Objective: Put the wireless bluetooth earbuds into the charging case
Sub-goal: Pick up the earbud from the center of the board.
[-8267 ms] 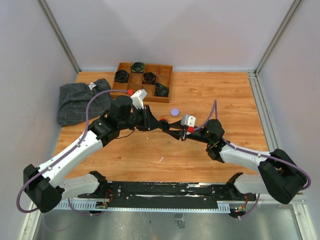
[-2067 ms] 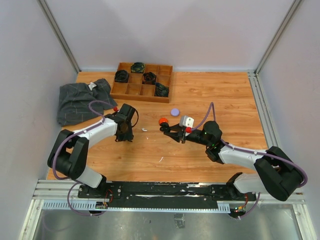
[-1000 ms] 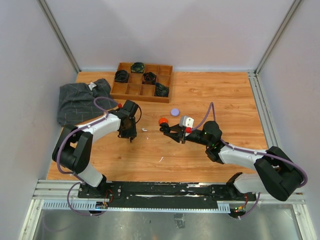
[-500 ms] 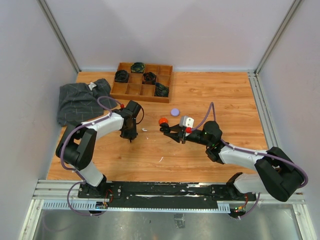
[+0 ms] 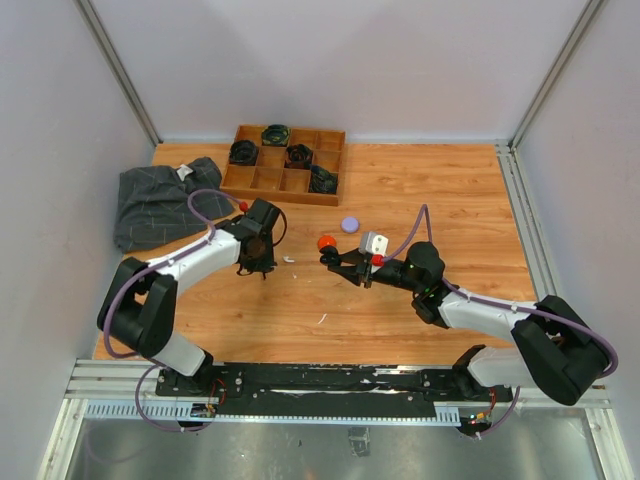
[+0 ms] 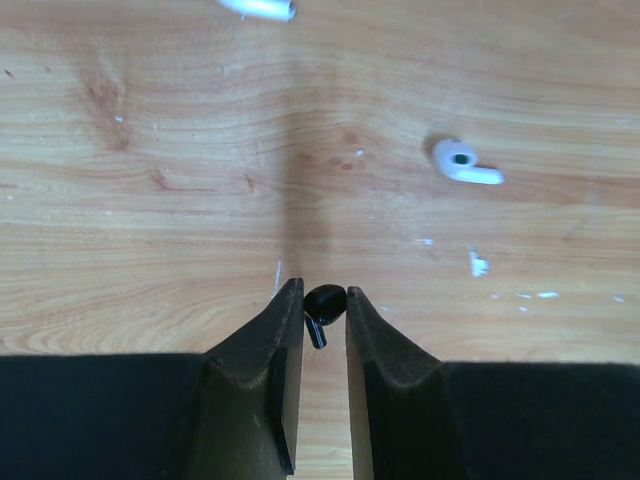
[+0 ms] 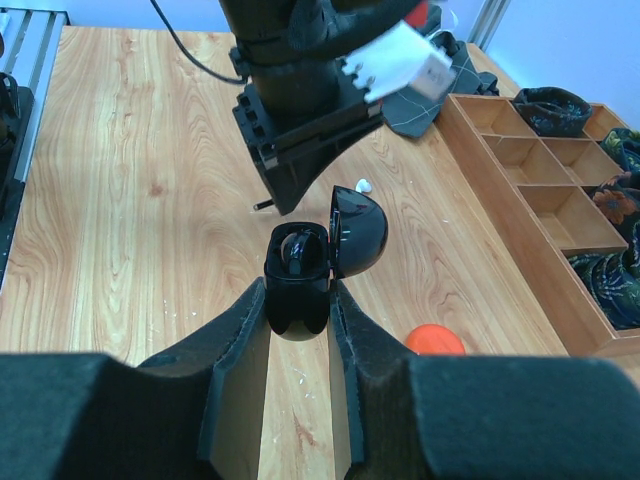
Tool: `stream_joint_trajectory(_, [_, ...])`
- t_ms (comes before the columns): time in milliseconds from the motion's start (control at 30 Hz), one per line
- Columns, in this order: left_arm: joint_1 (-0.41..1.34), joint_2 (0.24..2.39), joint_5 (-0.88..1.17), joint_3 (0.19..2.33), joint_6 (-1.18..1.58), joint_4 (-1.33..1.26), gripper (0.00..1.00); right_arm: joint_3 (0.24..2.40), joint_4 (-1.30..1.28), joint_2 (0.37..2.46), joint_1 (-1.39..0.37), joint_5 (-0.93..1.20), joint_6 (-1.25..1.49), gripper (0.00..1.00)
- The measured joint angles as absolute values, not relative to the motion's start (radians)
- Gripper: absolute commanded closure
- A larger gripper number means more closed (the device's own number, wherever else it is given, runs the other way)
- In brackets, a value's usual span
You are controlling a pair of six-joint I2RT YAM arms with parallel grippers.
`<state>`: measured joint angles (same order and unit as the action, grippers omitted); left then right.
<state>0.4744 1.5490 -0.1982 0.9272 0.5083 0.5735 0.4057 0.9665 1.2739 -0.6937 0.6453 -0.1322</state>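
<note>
Claws on both arms are closed on small black items at mid-surface. The left claw (image 6: 324, 294) pinches a black earbud (image 6: 322, 302) between its very fingertips, both fingers touching it, with the bud's stem pointing down at the wood. I cannot tell whether the bud touches the surface (image 6: 150, 200) or hangs just above it.

The right claw (image 7: 298, 290) grips the black case (image 7: 297, 285) by its body, one finger on each side. Its lid (image 7: 358, 235) stands hinged open to the right. A dark rounded shape sits in the case's mouth, but it is too dark to say what it is. In the top view the left claw points down and the right one points left towards it, left of centre and centre, near but apart.

A white earbud (image 5: 288, 259) lies on the wood between them, just right of the left claw. An orange-red puck (image 5: 326, 242) rests just beyond the right claw, and a lilac puck (image 5: 349, 224) lies a little farther off to the right. At the far edge a wooden tray (image 5: 270, 179) holds dark bundles in some compartments. A grey cloth (image 5: 160, 200) lies crumpled to its left.
</note>
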Motion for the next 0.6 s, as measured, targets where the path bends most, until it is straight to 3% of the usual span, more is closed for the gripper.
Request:
stream_joint_trajectory(333, [0.543, 1.305, -0.185, 0.891, 0.503, 0.44, 0.84, 0.406, 0.958, 1.269, -0.694, 0.627, -0.136, 0.99])
stream_joint_trajectory(600, [0.577, 1.049, -0.109, 0.741, 0.459, 0.199, 0.88, 0.408, 0.96, 1.259, -0.694, 0.582, -0.128, 0.99])
